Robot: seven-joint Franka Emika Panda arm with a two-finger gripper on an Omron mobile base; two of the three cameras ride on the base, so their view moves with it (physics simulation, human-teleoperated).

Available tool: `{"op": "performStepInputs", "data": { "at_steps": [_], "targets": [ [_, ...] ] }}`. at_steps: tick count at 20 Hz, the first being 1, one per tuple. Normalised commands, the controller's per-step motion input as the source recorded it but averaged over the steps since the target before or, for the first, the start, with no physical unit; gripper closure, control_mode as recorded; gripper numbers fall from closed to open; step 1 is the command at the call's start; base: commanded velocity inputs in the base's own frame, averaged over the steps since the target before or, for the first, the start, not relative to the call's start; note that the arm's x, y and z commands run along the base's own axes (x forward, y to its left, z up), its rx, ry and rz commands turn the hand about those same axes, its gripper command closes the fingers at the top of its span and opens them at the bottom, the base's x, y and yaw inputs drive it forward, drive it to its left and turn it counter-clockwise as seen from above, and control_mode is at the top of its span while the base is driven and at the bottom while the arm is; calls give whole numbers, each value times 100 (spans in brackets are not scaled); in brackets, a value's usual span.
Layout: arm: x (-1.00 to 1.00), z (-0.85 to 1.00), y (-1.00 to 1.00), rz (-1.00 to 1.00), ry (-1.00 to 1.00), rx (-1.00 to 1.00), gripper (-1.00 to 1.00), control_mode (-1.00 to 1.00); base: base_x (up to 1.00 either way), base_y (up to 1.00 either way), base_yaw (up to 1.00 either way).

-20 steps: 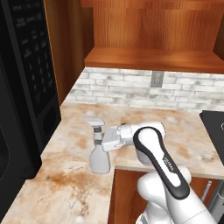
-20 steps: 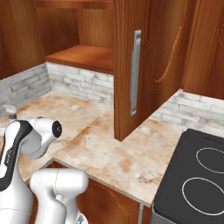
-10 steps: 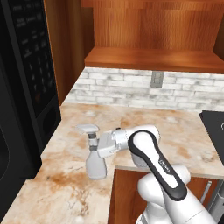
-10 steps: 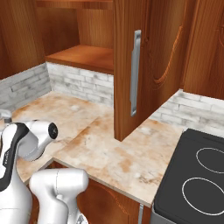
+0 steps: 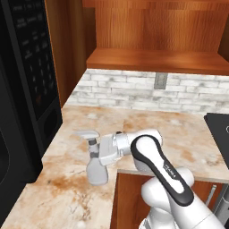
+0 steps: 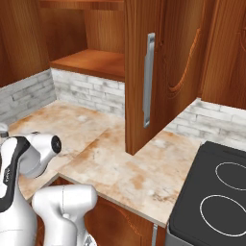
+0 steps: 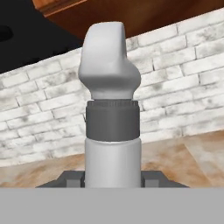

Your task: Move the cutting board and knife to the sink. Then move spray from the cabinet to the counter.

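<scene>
The light grey spray (image 5: 95, 157) stands upright, low over the beige counter (image 5: 156, 127), with its base at or just above the stone. My gripper (image 5: 99, 152) reaches in from the right and is shut on its neck. In the hand view the spray (image 7: 112, 109) rises close between my fingertips (image 7: 70, 179), its trigger head on top. The open cabinet (image 5: 154, 60) with its wooden shelf hangs above the brick backsplash. The cutting board, knife and sink are out of view.
A tall black appliance (image 5: 24, 94) walls off the counter's left side. The cabinet's open door (image 6: 158, 72) hangs over the counter (image 6: 125, 168). A black stove top (image 6: 216, 197) lies to the right. A wall outlet (image 5: 160, 80) sits in the backsplash.
The gripper has carried the spray down and a little leftward, toward the counter's front. Most of that happened early on; in the last half second it barely moved.
</scene>
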Motion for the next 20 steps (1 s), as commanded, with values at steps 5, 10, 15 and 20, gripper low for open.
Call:
{"op": "performStepInputs", "data": {
  "at_steps": [5,10,15,20],
  "targets": [
    [-1,-37,0,2,-8,10,100,-100,0,0,0],
    [0,-41,0,2,0,14,100,-100,0,0,0],
    [0,-50,11,0,-1,10,100,-100,0,0,0],
    [1,-57,32,0,-5,4,100,-100,0,0,0]
  ]
}}
